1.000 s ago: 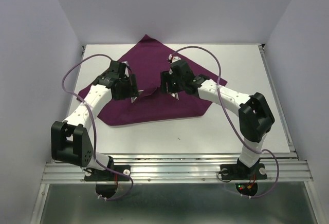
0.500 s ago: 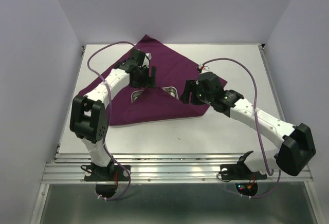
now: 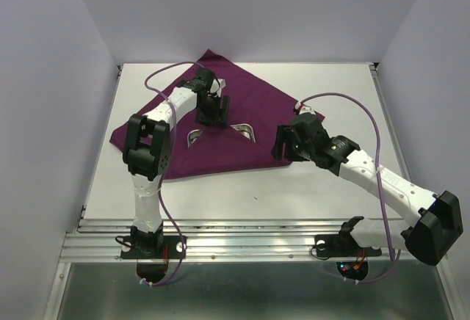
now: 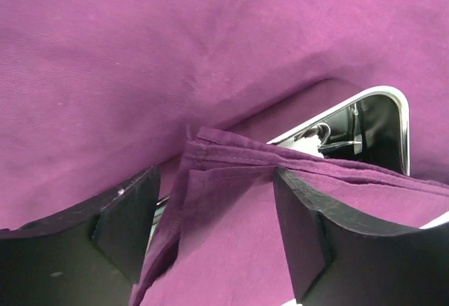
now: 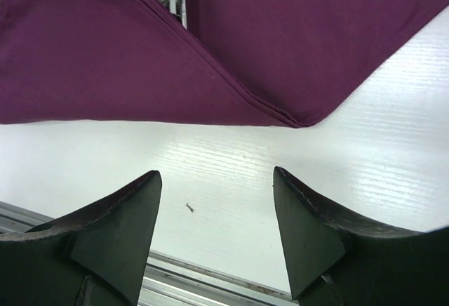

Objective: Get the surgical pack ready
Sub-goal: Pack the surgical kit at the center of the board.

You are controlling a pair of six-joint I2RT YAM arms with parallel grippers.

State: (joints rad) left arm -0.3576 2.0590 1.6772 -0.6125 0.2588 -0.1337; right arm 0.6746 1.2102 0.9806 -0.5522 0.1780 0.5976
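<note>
Two open, empty: left gripper [image 4: 214, 204], right gripper [image 5: 214, 204]. Left is hovering over cloth [image 4: 140, 53] corner covering tray [image 4: 394, 120]; deep, centred pinch advised.

**Draped tray leaves little way in**

Bare white table [image 3: 242, 188] lies open in front of the purple cloth [image 3: 253, 100]. A folded flap [image 4: 231, 201] covers most of the steel tray [image 4: 403, 134], leaving only corners exposed. The left arm [image 3: 176, 103] spans the cloth's left half.
</note>
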